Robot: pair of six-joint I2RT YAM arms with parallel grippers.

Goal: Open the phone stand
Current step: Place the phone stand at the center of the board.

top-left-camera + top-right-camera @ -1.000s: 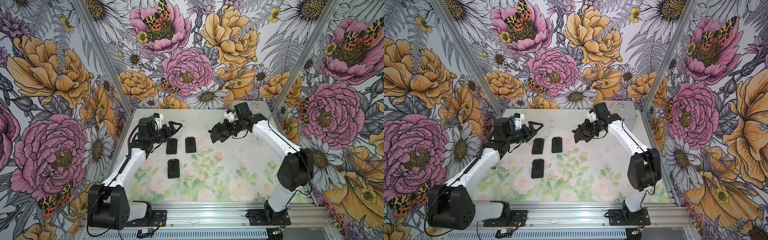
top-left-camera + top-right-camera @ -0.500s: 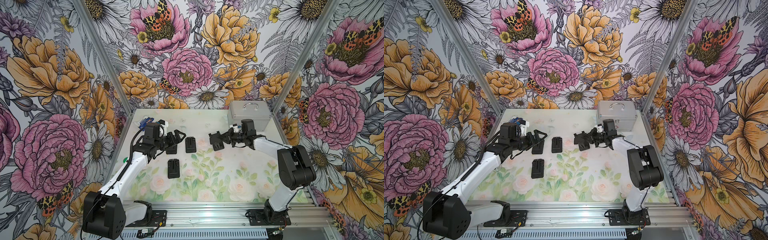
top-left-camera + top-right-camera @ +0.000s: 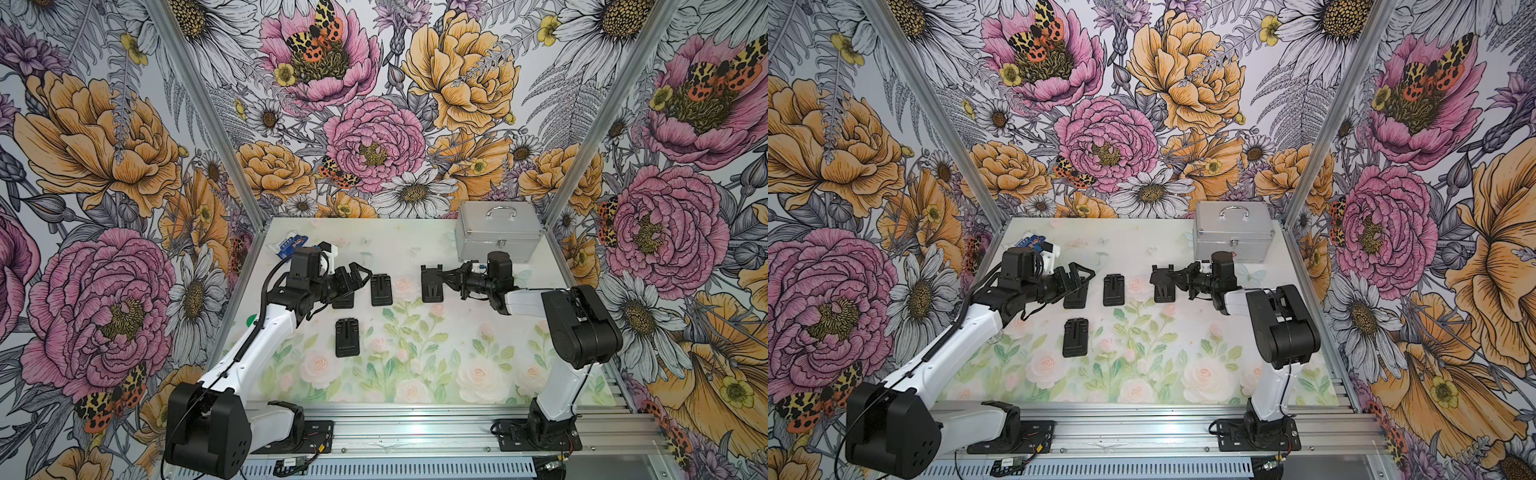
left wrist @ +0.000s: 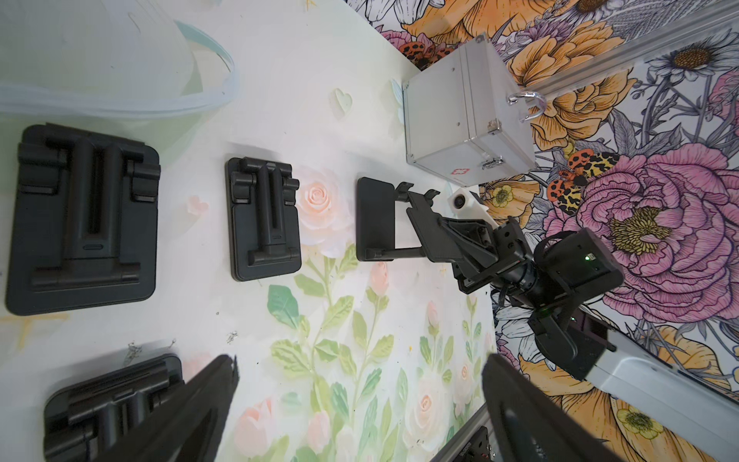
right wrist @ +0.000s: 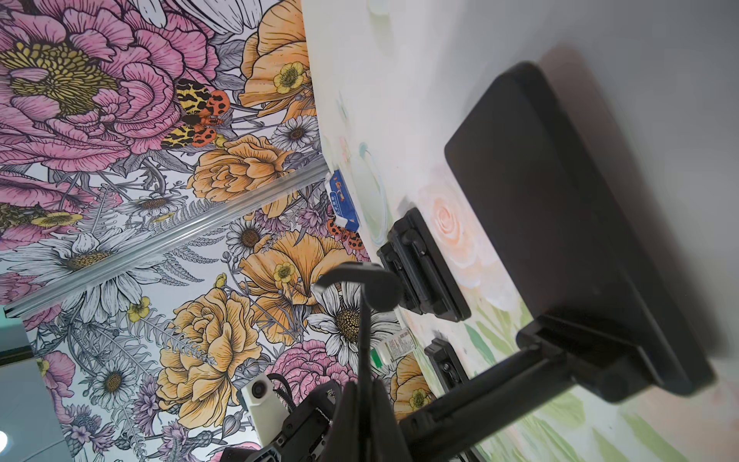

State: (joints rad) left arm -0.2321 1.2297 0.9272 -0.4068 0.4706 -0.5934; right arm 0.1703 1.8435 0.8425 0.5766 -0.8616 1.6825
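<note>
The phone stand (image 3: 432, 286) (image 3: 1163, 293) is unfolded, with its black base flat on the mat right of centre. My right gripper (image 3: 445, 278) (image 3: 1178, 277) is shut on the stand's raised plate (image 4: 434, 232). The right wrist view shows that plate edge-on (image 5: 366, 320) between the fingers (image 5: 348, 420), and the base (image 5: 560, 224) beyond them. My left gripper (image 3: 359, 276) (image 3: 1081, 277) (image 4: 360, 368) is open and holds nothing. It hangs well above a folded stand (image 3: 344, 298) at the left and partly hides it.
Two more folded black stands (image 3: 381, 289) (image 3: 347, 337) lie flat on the floral mat. A silver case (image 3: 498, 232) stands at the back right, just behind my right wrist. A blue packet (image 3: 291, 246) and a small tube (image 5: 394, 346) lie by the left wall.
My right arm has come down and toward the front, setting the unfolded stand's base on the mat and uncovering the silver case. My left gripper has come down a little over the left folded stand.
</note>
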